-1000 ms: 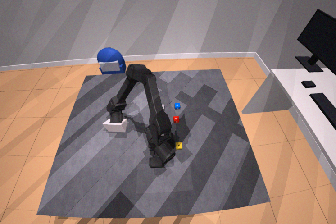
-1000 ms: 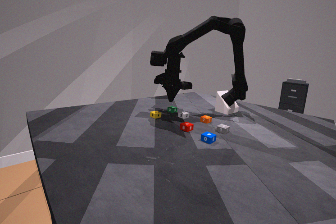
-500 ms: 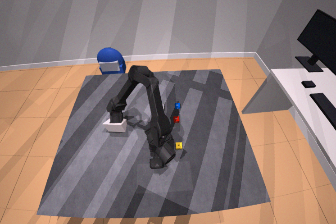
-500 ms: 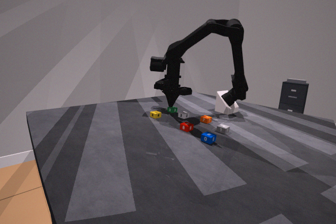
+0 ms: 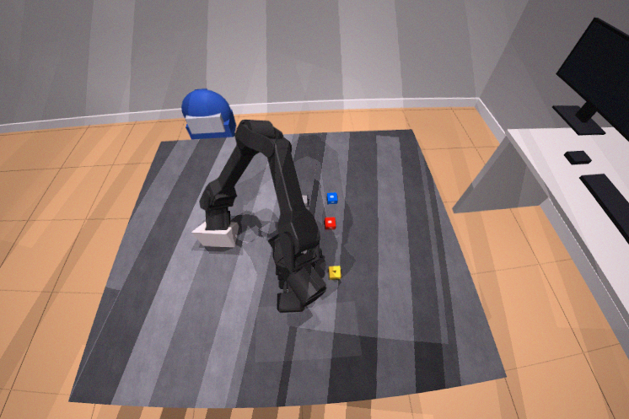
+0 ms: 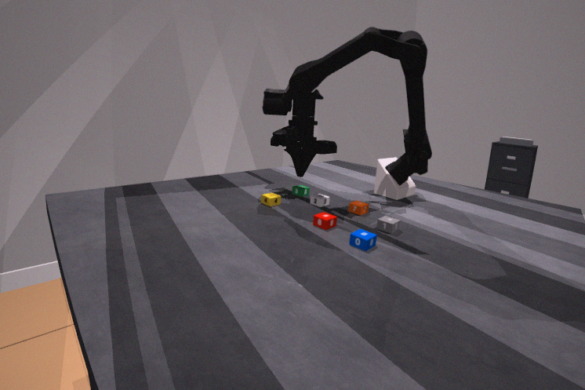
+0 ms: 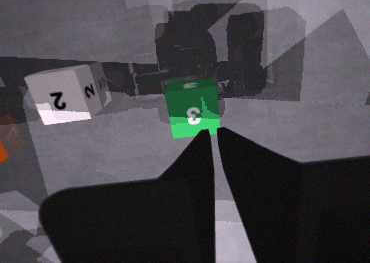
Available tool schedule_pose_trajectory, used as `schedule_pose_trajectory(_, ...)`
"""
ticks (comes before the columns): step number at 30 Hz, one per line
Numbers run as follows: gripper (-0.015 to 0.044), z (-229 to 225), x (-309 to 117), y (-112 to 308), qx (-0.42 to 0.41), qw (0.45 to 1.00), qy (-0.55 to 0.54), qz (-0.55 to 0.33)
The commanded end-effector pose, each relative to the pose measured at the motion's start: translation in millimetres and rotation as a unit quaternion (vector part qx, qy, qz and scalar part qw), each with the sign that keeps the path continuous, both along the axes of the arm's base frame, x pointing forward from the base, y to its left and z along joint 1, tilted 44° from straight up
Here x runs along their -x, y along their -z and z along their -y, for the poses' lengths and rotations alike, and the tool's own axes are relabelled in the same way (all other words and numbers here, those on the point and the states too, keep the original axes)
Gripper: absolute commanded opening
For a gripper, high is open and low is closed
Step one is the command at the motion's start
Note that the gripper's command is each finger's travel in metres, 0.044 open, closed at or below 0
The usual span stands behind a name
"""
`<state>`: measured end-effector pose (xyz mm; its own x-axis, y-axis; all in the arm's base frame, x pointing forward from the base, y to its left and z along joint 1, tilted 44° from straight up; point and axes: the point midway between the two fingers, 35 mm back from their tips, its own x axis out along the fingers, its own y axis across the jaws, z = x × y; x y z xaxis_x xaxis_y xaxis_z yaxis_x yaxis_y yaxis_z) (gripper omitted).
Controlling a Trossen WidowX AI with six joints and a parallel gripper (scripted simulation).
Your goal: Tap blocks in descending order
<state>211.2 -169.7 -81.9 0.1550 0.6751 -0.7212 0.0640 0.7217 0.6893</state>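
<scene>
Several small numbered blocks lie on the striped mat. The green block marked 3 [image 7: 192, 107] sits just beyond my fingertips in the wrist view and right under them in the exterior view [image 6: 300, 190]. My gripper [image 7: 213, 136] [image 6: 301, 173] is shut with nothing between the fingers and hovers a short way above the green block, apart from it. The white block marked 2 [image 7: 65, 94] lies to its left. The yellow block [image 6: 270, 199], orange block [image 6: 358, 207], red block [image 6: 325, 220], blue block [image 6: 362, 239] and grey block marked 1 [image 6: 388, 224] lie around. The arm hides the green block in the top view.
The arm's white base [image 5: 214, 234] stands on the mat to the left of the blocks. A blue domed object [image 5: 206, 114] sits at the mat's far edge. A white desk with a monitor [image 5: 593, 72] is at the right. A dark cabinet [image 6: 510, 167] stands behind.
</scene>
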Motion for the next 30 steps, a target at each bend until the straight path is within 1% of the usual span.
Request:
schedule_pose_trajectory(1, 0.0020, 31, 3, -27, 0.010, 1.000, 0.001, 0.005)
schedule_pose_trajectory(4, 0.0020, 54, 11, -55, 0.009, 1.000, 0.000, 0.003)
schedule_pose_trajectory(10, 0.0020, 54, 11, -59, 0.009, 1.000, -0.001, 0.003)
schedule_pose_trajectory(12, 0.0020, 42, 4, -73, 0.009, 1.000, 0.000, 0.003)
schedule_pose_trajectory(16, 0.0020, 1, -9, -111, 0.006, 1.000, 0.000, 0.003)
schedule_pose_trajectory(18, 0.0020, -6, -11, -117, 0.005, 1.000, -0.001, 0.003)
schedule_pose_trajectory(25, 0.0020, -8, -12, -115, 0.005, 1.000, -0.001, 0.003)
schedule_pose_trajectory(27, 0.0020, -21, -17, -98, 0.006, 1.000, 0.000, 0.003)
schedule_pose_trajectory(30, 0.0020, -53, -24, -66, 0.005, 1.000, 0.000, 0.004)
